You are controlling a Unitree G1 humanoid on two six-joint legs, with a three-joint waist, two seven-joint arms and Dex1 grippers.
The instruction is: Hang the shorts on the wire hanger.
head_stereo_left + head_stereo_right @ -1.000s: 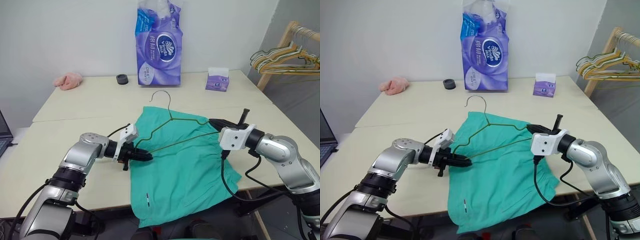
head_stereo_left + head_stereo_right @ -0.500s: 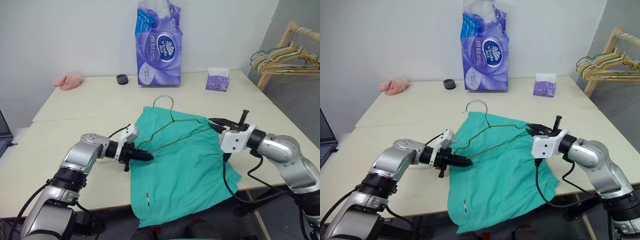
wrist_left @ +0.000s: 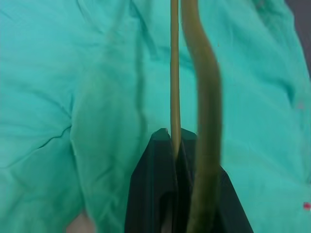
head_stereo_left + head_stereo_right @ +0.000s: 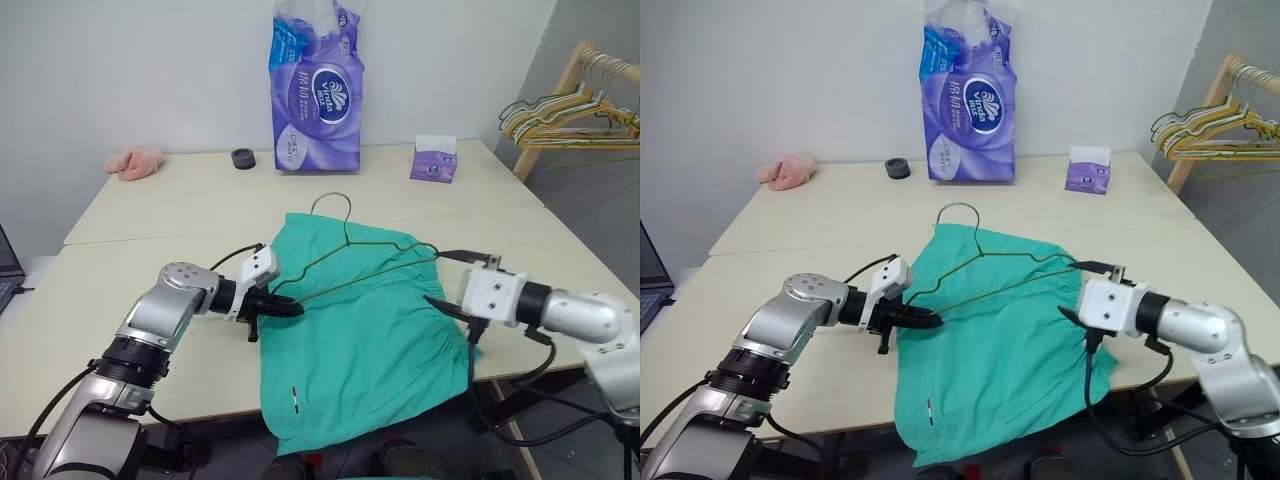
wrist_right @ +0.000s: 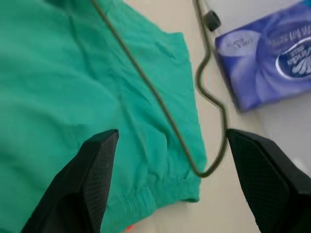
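The teal shorts lie flat on the table, their leg ends hanging over its front edge. The wire hanger is held up above them with its hook pointing toward the table's far side. My left gripper is shut on the hanger's left corner; in the left wrist view the wire runs out from between its closed tips. My right gripper is open beside the hanger's right corner, with nothing in it. In the right wrist view its fingers stand wide apart, the hanger's corner ahead of them.
A tall purple tissue pack, a small purple tissue box, a black ring and a pink cloth sit along the table's far side. A wooden rack with several hangers stands at the right.
My right gripper has opened, let go of the hanger's right corner and drawn back toward me. The hanger's right end is still in the air above the shorts. The left gripper has stayed put.
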